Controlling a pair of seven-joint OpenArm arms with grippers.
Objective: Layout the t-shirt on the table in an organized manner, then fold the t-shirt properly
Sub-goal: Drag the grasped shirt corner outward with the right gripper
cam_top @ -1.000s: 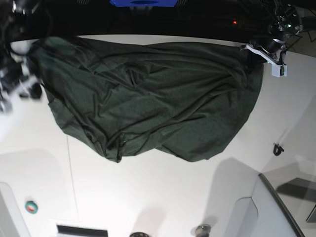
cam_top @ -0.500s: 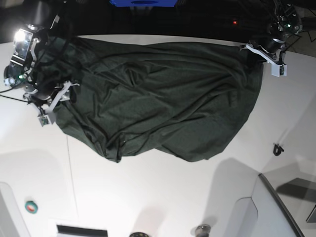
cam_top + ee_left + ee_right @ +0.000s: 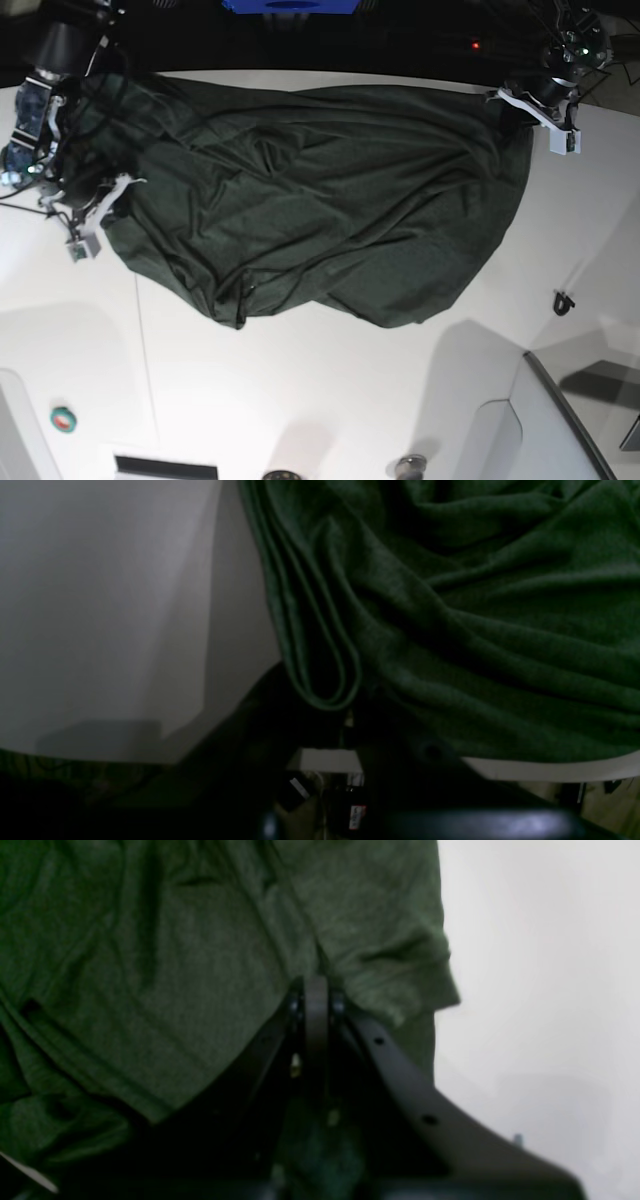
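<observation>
T-shirt (image 3: 310, 200), dark green and heavily creased, lies bunched across the far half of the white table (image 3: 300, 390), its far hem running along the table's back edge. At the table's far corner on the left arm's side, the left gripper (image 3: 527, 108) is closed on the cloth edge; its wrist view shows a doubled hem looping just above the jaws. Toward the opposite end of the table, the right gripper (image 3: 316, 990) has its jaws pressed together with fabric pinched between them, close to the shirt's side edge.

Judged risks: the right pinch sits near the very margin of the cloth, so a hard outward pull could let it slip free. The left grip appears to catch more than one layer, which would keep the shirt folded on itself instead of spreading flat. With the hem so close to the table's back edge, stretching away from the centre could drag cloth off the table.
</observation>
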